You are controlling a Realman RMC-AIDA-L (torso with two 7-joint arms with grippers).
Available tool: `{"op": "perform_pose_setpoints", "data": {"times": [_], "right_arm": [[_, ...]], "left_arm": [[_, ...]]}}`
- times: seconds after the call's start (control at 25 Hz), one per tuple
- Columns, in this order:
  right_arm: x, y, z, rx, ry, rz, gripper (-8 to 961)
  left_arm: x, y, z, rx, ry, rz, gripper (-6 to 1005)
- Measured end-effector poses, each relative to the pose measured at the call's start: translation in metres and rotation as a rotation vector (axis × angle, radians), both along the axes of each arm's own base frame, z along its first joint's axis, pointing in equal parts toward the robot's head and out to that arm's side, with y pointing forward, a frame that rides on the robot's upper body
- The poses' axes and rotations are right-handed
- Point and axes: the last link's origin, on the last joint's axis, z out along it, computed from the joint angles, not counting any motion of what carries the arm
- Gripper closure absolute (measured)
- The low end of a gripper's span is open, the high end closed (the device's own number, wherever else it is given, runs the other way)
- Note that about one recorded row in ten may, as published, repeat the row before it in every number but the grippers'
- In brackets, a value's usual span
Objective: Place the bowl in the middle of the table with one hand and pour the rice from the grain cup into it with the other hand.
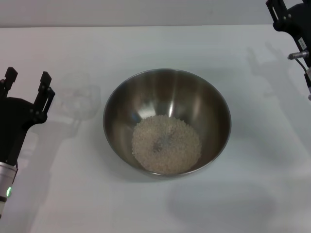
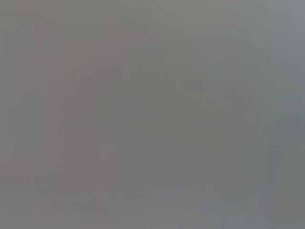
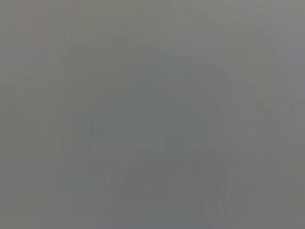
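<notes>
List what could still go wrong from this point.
1. The left gripper hangs open right beside the grain cup; a careless pull-back could knock the light cup over.
2. The bowl holds the rice unheld on the table; any arm sweep across it might slide it or spill grains.
3. The right gripper sits at the far corner, mostly out of view.

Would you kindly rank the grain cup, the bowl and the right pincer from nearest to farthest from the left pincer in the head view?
From the left pincer:
1. grain cup, just beside it on the table's left.
2. bowl, mid-table, holding rice.
3. right pincer, far right corner.
</notes>
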Motion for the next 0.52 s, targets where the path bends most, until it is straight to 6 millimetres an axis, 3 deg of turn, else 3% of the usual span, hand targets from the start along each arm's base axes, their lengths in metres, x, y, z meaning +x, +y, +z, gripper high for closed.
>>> {"op": "perform_pose_setpoints", "data": {"times": [0.12,0.52], "right_arm": [[-0.005,0.005,0.000,-0.002,-0.001,0.007,408],[-0.019,0.019,-0.003,-0.020,-0.007,0.024,408]], "left_arm": [[0.002,0.004,0.001,0.004,0.001,-0.008,309],[0.002,0.007,0.003,0.009,0.010,-0.010,289]]}}
